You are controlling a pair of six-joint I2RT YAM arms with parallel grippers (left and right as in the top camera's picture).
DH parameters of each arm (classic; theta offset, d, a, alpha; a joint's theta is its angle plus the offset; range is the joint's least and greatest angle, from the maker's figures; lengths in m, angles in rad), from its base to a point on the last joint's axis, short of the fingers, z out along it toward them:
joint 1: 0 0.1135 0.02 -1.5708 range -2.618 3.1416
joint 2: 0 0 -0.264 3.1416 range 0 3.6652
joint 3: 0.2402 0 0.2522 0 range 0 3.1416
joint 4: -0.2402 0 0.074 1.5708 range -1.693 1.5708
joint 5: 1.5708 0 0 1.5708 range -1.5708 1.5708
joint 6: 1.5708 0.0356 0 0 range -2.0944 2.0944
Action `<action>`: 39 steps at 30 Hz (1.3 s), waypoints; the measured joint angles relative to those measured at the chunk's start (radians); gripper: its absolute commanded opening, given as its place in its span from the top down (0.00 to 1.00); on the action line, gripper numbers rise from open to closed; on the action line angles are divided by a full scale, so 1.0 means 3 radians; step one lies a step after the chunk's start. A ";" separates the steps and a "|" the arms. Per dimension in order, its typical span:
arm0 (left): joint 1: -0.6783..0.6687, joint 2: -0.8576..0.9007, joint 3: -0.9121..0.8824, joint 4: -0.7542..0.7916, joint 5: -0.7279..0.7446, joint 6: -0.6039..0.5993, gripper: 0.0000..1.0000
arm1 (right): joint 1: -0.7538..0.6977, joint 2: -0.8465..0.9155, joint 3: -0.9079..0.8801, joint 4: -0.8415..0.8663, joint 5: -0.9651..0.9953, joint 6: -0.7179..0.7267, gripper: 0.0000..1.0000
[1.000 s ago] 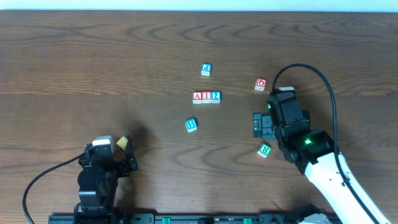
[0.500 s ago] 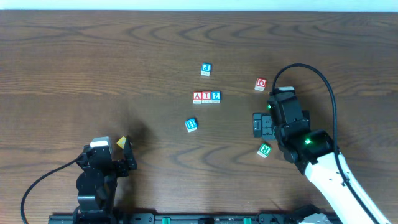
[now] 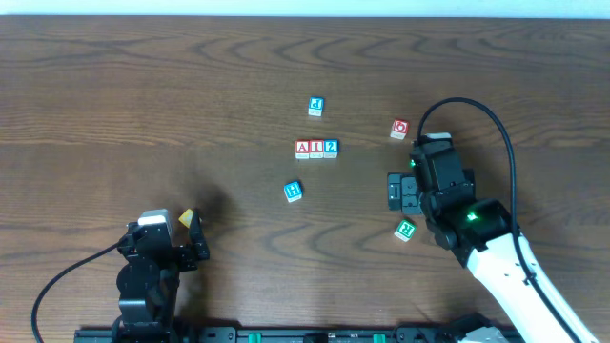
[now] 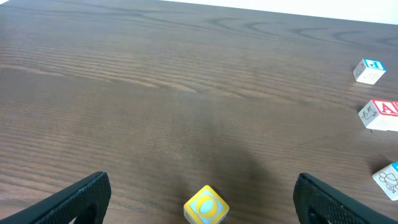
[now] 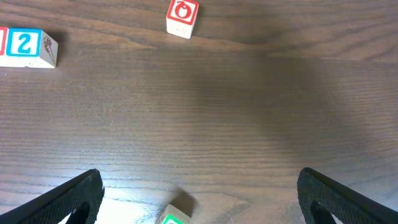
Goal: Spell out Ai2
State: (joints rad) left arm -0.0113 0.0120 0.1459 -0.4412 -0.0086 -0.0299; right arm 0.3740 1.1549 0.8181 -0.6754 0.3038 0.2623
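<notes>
Three light-wood cubes stand touching in a row mid-table: the red A cube (image 3: 303,148), the red I cube (image 3: 316,148) and the blue 2 cube (image 3: 330,148). The left wrist view catches the A cube (image 4: 380,114) at its right edge. The right wrist view has the 2 cube (image 5: 28,48) at its upper left. My left gripper (image 3: 170,246) (image 4: 202,180) is open at the near left, far from the row. My right gripper (image 3: 431,191) (image 5: 200,176) is open to the right of the row, holding nothing.
A yellow cube (image 3: 188,218) (image 4: 206,206) lies just ahead of my left fingers. A blue P cube (image 3: 316,107), a blue H cube (image 3: 294,191), a red O cube (image 3: 399,128) (image 5: 183,17) and a green cube (image 3: 405,230) (image 5: 174,218) surround the row.
My left arm has risen slightly. The right arm and all cubes have stayed put.
</notes>
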 measured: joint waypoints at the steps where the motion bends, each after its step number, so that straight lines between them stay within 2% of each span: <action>1: 0.0000 0.0000 0.0000 0.0000 0.0000 0.0000 0.05 | 0.0000 -0.0001 0.0000 -0.0006 0.0008 0.0000 0.01; 5: 0.0000 0.0000 0.0000 0.0000 0.0000 0.0000 0.05 | 0.0000 -0.0061 -0.0001 -0.0084 0.0174 -0.0003 0.01; 8: 0.0000 0.0000 0.0000 0.0000 -0.0003 0.0001 0.05 | -0.0001 -0.0342 -0.0003 -0.0089 0.0286 -0.0023 0.01; 17: 0.0001 -0.0001 0.0000 0.0003 -0.0010 0.0000 0.05 | -0.0165 -0.1883 -0.0001 -0.0202 0.0397 -0.0282 0.01; 24: 0.0001 -0.0004 0.0000 0.0004 -0.0014 0.0000 0.05 | -0.0374 -0.2847 0.0001 -0.0661 0.0416 -0.0308 0.01; 30: 0.0000 -0.0004 0.0000 0.0006 -0.0022 0.0000 0.05 | -0.0431 -0.3259 -0.0006 -0.1044 0.0423 -0.0318 0.01; 36: 0.0000 -0.0004 -0.0001 0.0009 -0.0022 0.0000 0.05 | -0.0434 -0.3773 -0.0336 -0.1074 0.0432 -0.0282 0.01; 39: 0.0000 -0.0004 -0.0001 0.0009 -0.0022 0.0000 0.05 | -0.0437 -0.3812 -0.0551 -0.0979 0.0439 -0.0191 0.01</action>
State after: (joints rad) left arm -0.0113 0.0109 0.1455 -0.4385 -0.0151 -0.0299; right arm 0.2428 0.0113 0.6529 -0.9691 0.4355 0.2050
